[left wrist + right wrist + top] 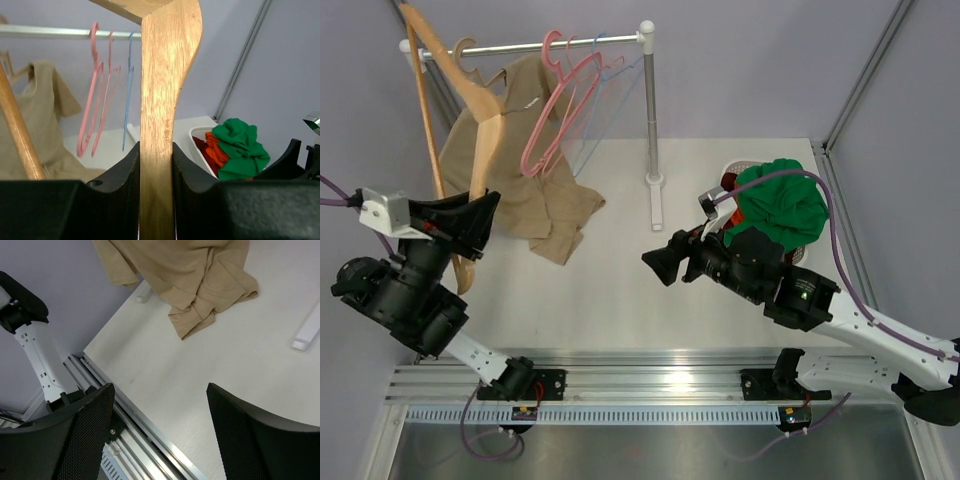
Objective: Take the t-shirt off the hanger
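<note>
My left gripper (480, 212) is shut on the bare light wooden hanger (485, 130) and holds it up at the left, next to the rack. In the left wrist view the hanger (162, 100) stands clamped between the black jaws of the left gripper (156, 155). The green t-shirt (782, 205) lies bunched in a white basket (735, 168) at the right, apart from the hanger. It also shows in the left wrist view (241, 147). My right gripper (657, 262) is open and empty above the table, left of the basket. In the right wrist view the right gripper (160, 400) has only bare table between its fingers.
A beige top (535, 190) hangs from the rack rail (520, 44) and drapes onto the table. Pink hangers (560, 110) and a blue one (128, 95) hang on the rail. The rack post (649, 110) stands mid-table. Orange cloth (218, 150) lies under the t-shirt.
</note>
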